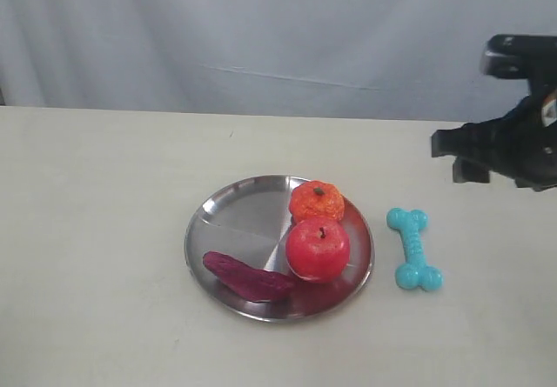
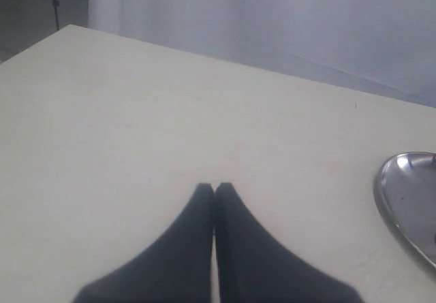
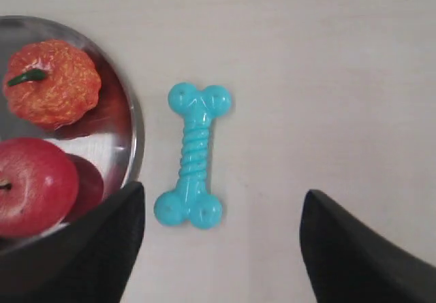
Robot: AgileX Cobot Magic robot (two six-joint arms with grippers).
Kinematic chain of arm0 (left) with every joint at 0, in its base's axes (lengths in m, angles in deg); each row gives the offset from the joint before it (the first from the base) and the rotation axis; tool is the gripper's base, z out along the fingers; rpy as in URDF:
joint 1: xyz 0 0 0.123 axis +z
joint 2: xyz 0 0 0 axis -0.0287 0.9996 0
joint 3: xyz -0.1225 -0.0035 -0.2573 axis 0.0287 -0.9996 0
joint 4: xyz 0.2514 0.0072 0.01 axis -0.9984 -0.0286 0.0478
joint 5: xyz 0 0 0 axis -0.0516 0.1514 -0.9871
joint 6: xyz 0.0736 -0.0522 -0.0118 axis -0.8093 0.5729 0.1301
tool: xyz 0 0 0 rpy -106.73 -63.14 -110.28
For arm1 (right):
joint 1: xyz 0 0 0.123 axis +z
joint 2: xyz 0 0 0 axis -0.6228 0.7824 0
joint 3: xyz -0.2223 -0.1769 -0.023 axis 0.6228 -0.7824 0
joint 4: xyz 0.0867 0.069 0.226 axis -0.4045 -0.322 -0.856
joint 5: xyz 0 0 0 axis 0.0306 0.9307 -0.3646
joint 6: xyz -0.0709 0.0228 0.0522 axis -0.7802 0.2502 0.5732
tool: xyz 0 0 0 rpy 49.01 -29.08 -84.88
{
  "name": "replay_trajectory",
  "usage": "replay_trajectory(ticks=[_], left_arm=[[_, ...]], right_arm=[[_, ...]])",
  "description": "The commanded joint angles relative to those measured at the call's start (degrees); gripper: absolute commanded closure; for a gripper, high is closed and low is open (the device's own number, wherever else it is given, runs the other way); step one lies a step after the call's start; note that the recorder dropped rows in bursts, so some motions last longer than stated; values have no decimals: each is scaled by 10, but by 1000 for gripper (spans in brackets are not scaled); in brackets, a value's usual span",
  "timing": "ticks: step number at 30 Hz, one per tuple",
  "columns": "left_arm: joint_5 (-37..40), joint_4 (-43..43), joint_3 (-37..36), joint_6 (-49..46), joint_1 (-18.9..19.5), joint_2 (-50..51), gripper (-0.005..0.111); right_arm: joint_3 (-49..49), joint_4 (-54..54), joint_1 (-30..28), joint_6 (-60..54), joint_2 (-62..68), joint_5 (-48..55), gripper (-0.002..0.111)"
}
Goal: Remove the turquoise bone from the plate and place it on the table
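Observation:
The turquoise bone (image 1: 415,249) lies flat on the cream table (image 1: 104,230), just right of the silver plate (image 1: 239,209) and apart from its rim. In the right wrist view the bone (image 3: 193,156) rests beside the plate's edge (image 3: 133,136). My right gripper (image 3: 223,197) hangs open above the table with nothing between its fingers; in the exterior view it (image 1: 474,154) is up at the far right, away from the bone. My left gripper (image 2: 215,187) is shut and empty over bare table, with the plate's rim (image 2: 383,194) off to one side. It does not show in the exterior view.
On the plate sit a red apple (image 1: 318,248), a small orange pumpkin-like fruit (image 1: 317,201) and a purple sweet potato (image 1: 248,276). A pale curtain (image 1: 261,39) hangs behind the table's far edge.

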State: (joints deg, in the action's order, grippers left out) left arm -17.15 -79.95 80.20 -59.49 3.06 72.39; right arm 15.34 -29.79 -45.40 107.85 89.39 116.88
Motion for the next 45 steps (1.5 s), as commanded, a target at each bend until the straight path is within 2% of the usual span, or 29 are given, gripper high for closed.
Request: replay_trajectory(ticks=[1,8,10,15,20,25,34,39,45], left_arm=[[-3,0,-1,1,1,-1,107],[-3,0,-1,1,1,-1,107],[-3,0,-1,1,1,-1,107],[-3,0,-1,1,1,-1,107],[-3,0,-1,1,1,-1,107],[-3,0,-1,1,1,-1,107],[-3,0,-1,1,1,-1,107],[-3,0,-1,1,1,-1,107],[-3,0,-1,1,1,-1,107]], right_arm=[[-2,-15,11,-35,-121,110,56],[-2,-45,53,-36,-295,229,100],[-2,-71,70,-38,-338,244,109],[-2,-113,100,-37,-431,233,109],[-2,-156,106,-35,-500,227,109],[-2,-154,106,-29,-556,228,109],[-15,-84,106,-38,-609,214,109],[-107,-78,95,-38,-619,60,109],[-275,-106,21,-38,-661,-120,109]])
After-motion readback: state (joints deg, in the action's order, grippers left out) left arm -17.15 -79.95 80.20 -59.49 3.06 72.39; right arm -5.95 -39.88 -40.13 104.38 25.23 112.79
